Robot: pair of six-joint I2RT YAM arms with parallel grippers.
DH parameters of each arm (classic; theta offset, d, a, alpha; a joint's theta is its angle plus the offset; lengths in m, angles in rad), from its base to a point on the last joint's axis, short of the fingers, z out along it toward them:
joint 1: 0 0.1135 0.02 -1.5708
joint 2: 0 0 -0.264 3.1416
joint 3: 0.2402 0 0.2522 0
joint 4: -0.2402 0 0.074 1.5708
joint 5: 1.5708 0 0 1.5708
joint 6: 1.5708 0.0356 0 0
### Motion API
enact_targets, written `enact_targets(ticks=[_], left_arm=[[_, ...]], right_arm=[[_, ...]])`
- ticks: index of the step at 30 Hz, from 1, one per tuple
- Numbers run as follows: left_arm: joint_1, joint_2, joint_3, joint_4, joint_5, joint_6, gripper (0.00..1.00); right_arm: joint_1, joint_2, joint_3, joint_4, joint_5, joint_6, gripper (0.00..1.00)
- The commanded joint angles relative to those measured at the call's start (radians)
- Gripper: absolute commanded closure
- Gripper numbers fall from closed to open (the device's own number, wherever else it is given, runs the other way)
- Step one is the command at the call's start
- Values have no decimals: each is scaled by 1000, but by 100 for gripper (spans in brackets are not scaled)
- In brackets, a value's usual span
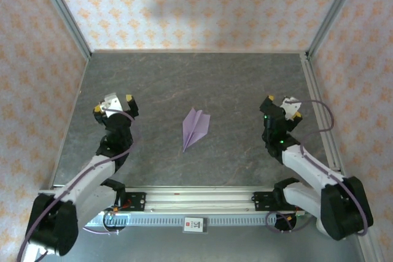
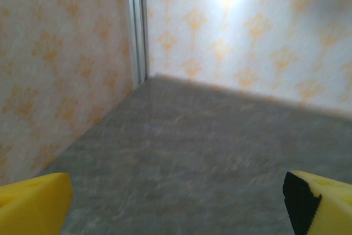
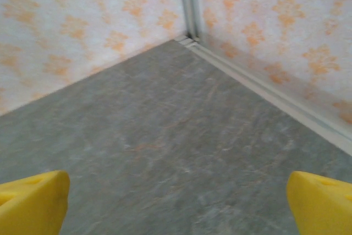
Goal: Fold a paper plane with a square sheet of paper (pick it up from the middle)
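I see rail along bottom edge, arm bases at either end. Left gripper mid-left, jaws wide, holding nothing. Right gripper mid-right, jaws wide too, holding nothing. Plane flat on bench at frame centre, between grippers, apart from both, nose toward bottom. Patterned walls beyond.

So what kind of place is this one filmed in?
Likely a lab test cell: wallpapered panels in aluminium framing enclose a grey tabletop, with a mounting rail along its near edge.
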Motion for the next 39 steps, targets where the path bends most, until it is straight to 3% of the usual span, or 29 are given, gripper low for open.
enact_targets(ticks=[1, 7, 8, 10, 15, 17, 18, 21, 23, 28, 33, 39], left_arm=[[23, 117, -75, 331, -4, 55, 0], [59, 395, -178, 755, -12, 94, 0], [67, 402, -168, 742, 8, 80, 0], [123, 429, -157, 753, 137, 33, 0], [168, 600, -137, 879, 344, 67, 0], [198, 577, -94, 738, 390, 29, 0], [219, 574, -75, 703, 426, 16, 0], [226, 586, -83, 735, 436, 17, 0], [226, 587, -84, 743, 435, 18, 0], [226, 589, -87, 749, 434, 20, 0], [226, 588, -86, 747, 435, 20, 0], [224, 587, -89, 752, 434, 23, 0]], right_arm=[[-28, 68, -74, 219, 69, -102, 0], [-50, 238, -202, 679, -60, -248, 0], [-54, 249, -205, 717, -98, -273, 0], [-82, 324, -253, 963, -157, -333, 0], [-175, 456, -309, 1163, -371, -306, 0], [-215, 512, -336, 1294, -407, -286, 0], [-225, 509, -320, 1272, -418, -275, 0], [-275, 476, -189, 941, -477, -227, 0], [-274, 497, -221, 1046, -481, -234, 0], [-267, 490, -246, 1086, -418, -223, 1], [-257, 494, -206, 1011, -450, -245, 0], [-256, 485, -229, 1046, -434, -240, 0]])
